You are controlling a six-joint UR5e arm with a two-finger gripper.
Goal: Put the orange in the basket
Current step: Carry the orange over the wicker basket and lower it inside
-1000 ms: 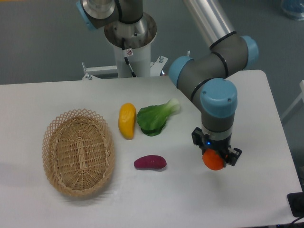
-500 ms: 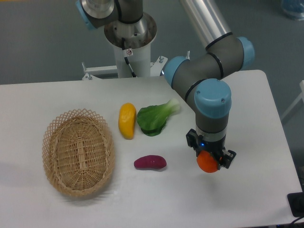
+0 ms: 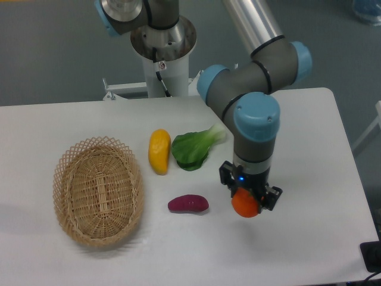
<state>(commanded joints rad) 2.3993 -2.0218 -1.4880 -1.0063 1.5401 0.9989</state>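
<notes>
Our hand (image 3: pixel 246 201) is closed around the orange (image 3: pixel 245 204) and holds it above the white surface (image 3: pixel 309 238), just to the right of the purple sweet potato (image 3: pixel 188 204). The basket (image 3: pixel 98 190) lies well apart at the left, beyond the yellow fruit (image 3: pixel 159 151) and the green leaf vegetable (image 3: pixel 193 149).

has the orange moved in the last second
Yes. Held in the gripper, the orange has travelled left, closing on the purple sweet potato and toward the basket.
</notes>
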